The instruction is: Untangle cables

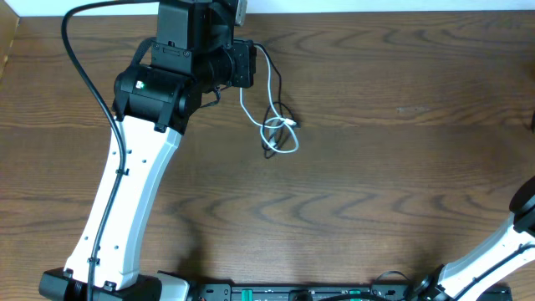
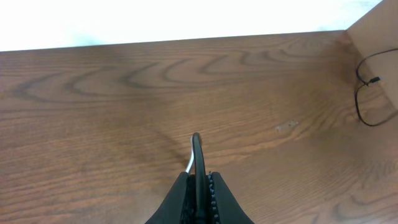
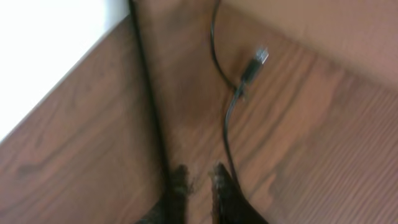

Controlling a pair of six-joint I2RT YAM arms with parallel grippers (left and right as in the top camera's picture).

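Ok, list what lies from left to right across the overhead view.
The left arm → left gripper → cables, running from it into a small tangle → right arm in the lower right corner.

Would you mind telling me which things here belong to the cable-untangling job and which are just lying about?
Job:
white cable and black cable, tangled together
left tool, shut on the black cable
black lead with a plug, ahead of the right tool

Just there:
thick wire along the left arm
thin black wire loop at the side
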